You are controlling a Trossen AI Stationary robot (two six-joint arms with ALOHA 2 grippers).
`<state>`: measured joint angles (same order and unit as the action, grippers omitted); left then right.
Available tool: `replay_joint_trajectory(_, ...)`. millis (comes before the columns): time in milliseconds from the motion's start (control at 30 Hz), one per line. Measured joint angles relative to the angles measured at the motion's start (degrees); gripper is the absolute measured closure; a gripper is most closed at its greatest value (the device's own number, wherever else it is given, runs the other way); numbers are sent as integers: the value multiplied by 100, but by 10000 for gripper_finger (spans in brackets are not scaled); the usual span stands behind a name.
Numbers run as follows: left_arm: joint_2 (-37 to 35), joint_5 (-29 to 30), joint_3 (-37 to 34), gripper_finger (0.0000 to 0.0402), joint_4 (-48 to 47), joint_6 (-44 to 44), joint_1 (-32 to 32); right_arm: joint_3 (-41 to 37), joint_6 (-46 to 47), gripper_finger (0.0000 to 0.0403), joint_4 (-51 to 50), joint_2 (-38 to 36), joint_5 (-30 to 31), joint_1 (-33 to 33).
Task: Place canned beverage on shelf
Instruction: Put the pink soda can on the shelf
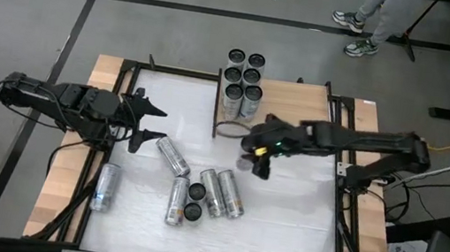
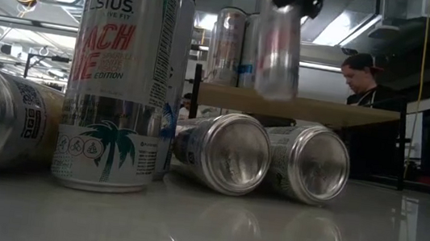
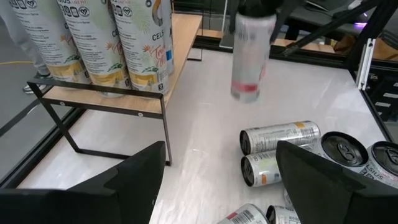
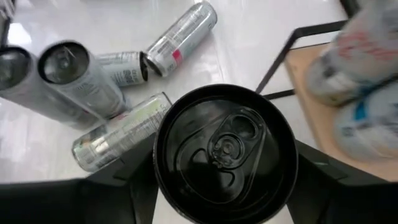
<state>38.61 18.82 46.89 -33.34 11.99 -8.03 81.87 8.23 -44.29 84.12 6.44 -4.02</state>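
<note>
I count six tall cans on the wooden shelf (image 1: pixel 296 96); my right gripper (image 1: pixel 258 156) pinches a seventh can (image 4: pixel 225 153); left gripper (image 1: pixel 152 123) spread.

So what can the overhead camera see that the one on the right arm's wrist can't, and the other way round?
Only the overhead view shows both arms at once: the left gripper waiting open at the table's left side, the whole shelf with six cans standing on it, and a person's feet beyond the table.

Only the right wrist view shows the held can's black lid and pull tab close up, clamped between the right gripper's fingers.

Both show that can held near the shelf and loose cans lying on the white table.
</note>
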Motion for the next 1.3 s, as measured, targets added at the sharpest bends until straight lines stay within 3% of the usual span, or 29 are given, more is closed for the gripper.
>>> replay_joint_trajectory(233,2,1,0,106,23,2,2,0,-42,150,-364,-792,-58,344)
replay_joint_trajectory(567,0,-1,0,106,47,-2,1,0,-1038,149,-774,-1455,-110,1383)
replay_joint_trajectory(700,0,1,0,106,54,-4,1,0,-1673,149,-705,-1466,-207,1965)
replay_joint_trajectory(967,0,22,0,106,130,-2,1,0,-2691,149,-94,-1202,-1286,3232)
replay_joint_trajectory(1167,0,52,0,106,148,0,-1,0,-3055,149,344,-854,-2005,3985)
replay_joint_trajectory(1300,0,194,0,106,223,-4,0,0,-3246,149,534,-584,-2085,4276)
